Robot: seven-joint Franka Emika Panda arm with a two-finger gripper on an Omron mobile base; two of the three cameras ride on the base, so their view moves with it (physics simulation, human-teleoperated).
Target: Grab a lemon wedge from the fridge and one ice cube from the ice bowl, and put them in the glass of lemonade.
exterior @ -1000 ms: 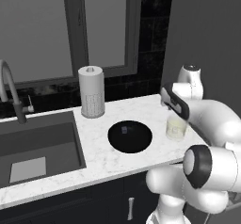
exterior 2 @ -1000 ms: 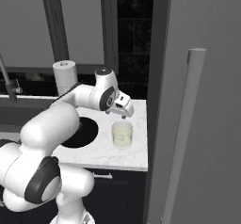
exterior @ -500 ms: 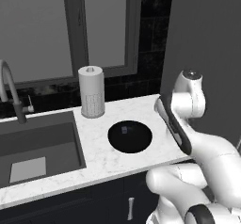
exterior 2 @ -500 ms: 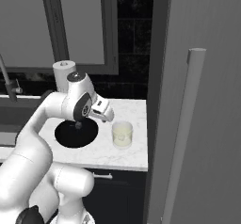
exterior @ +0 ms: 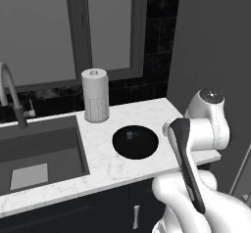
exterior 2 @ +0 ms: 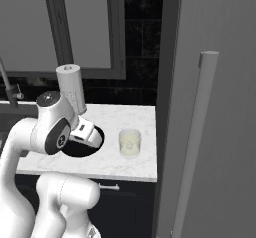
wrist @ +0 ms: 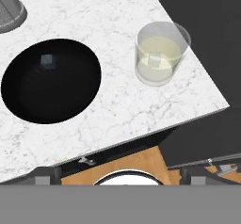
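Note:
The ice bowl (wrist: 52, 84) is a wide black bowl on the white marble counter, with one pale ice cube (wrist: 46, 59) inside it. To its right stands the glass of lemonade (wrist: 160, 53), where a small pale squarish piece (wrist: 154, 58) floats. My gripper (wrist: 120, 176) hangs open over the counter's front edge, short of the bowl and glass and holding nothing. The bowl (exterior: 135, 141) and cube (exterior: 129, 135) lie left of my arm (exterior: 206, 124). The glass (exterior 2: 130, 142) stands beside the fridge (exterior 2: 225, 92). The lemon wedge is out of view.
A white paper-towel roll (exterior: 95, 96) stands behind the bowl. A dark sink (exterior: 39, 153) with a faucet (exterior: 12, 97) lies to the left. The fridge's bar handle (exterior 2: 200, 132) rises close on the right. Wooden floor (wrist: 141, 164) shows below the counter edge.
My arm has swung back from above the glass toward the counter's front edge. The jaws stayed wide apart. Glass and bowl have not moved.

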